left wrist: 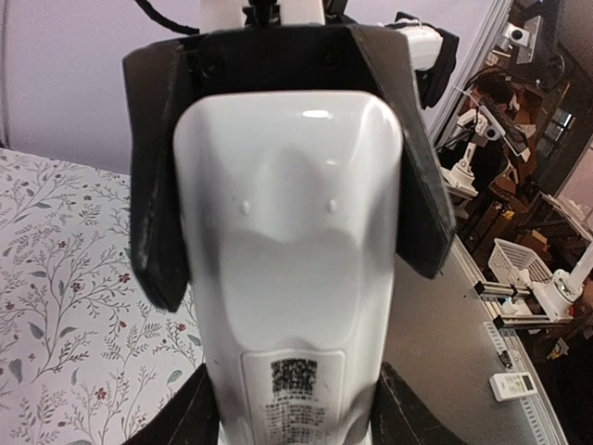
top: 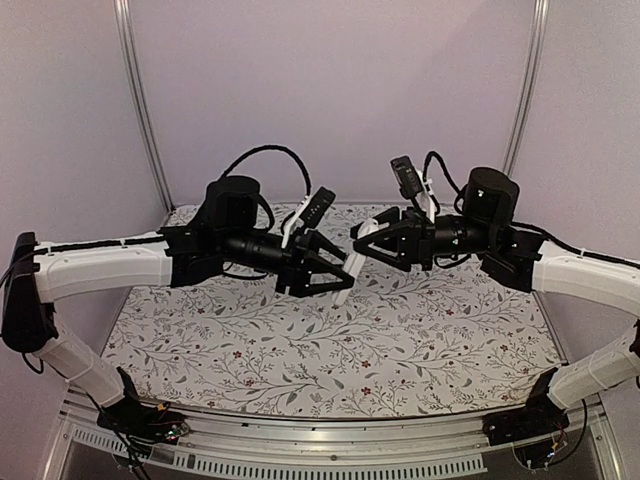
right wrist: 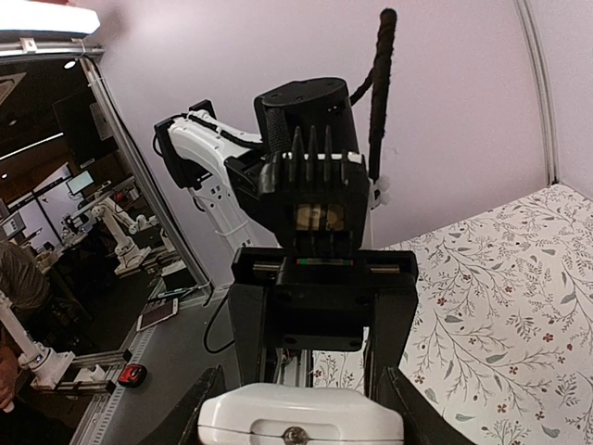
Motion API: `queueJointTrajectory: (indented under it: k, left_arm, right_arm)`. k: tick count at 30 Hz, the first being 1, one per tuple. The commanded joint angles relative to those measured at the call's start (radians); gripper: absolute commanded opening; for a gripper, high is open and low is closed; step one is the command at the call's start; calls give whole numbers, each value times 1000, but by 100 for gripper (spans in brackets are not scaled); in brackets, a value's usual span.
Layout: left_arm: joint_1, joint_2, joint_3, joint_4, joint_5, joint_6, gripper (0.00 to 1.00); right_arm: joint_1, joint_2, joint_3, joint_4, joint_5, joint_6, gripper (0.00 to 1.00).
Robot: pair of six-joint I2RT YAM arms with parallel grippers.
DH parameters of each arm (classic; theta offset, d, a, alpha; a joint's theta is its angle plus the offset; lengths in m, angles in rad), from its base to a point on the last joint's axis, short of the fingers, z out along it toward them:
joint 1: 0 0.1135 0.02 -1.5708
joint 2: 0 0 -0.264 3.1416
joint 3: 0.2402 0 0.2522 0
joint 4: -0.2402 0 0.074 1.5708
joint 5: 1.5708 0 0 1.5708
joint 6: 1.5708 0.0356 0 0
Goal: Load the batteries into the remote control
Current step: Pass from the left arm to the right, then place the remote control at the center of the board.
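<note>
The remote control [left wrist: 292,278] is cut off at 6 o'clock in the left wrist view. Its label [left wrist: 295,394] is too small to read.

Work table [top: 300,365], as I see it from the overhead camera. A white covering [top: 440,335] printed with grey leafy sprigs and small dark red flowers lies over its top. At the near edge sit my left arm base [top: 145,415] and right arm base [top: 525,425].

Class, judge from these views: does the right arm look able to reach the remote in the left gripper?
Probably yes. The right gripper sits right by one end of the remote, which the left gripper holds above the table, and nothing shows between them.
</note>
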Motion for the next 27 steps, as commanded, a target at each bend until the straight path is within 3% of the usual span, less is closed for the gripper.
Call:
queueJointTrajectory:
  k: [1, 4, 5, 9, 13, 21, 27]
  left_arm:
    - [33, -53, -38, 37, -117, 10, 65]
    - [59, -95, -64, -11, -242, -11, 98]
    - [72, -116, -79, -23, -298, -22, 99]
    - [138, -199, -150, -64, -542, -100, 100]
    - [214, -246, -185, -130, -680, -199, 100]
    - [252, -266, -209, -226, -735, -203, 100]
    - [265, -263, -232, -233, -751, -204, 100]
  right_arm:
    - [4, 23, 66, -140, 41, 33, 28]
    - [-3, 44, 137, -332, 123, -24, 26]
    - [-6, 57, 166, -423, 163, -49, 26]
    - [-8, 126, 268, -664, 303, -128, 24]
    - [-8, 237, 394, -856, 387, -177, 23]
    - [40, 576, 734, -1253, 621, -303, 23]
    - [77, 800, 953, -1426, 761, -377, 23]
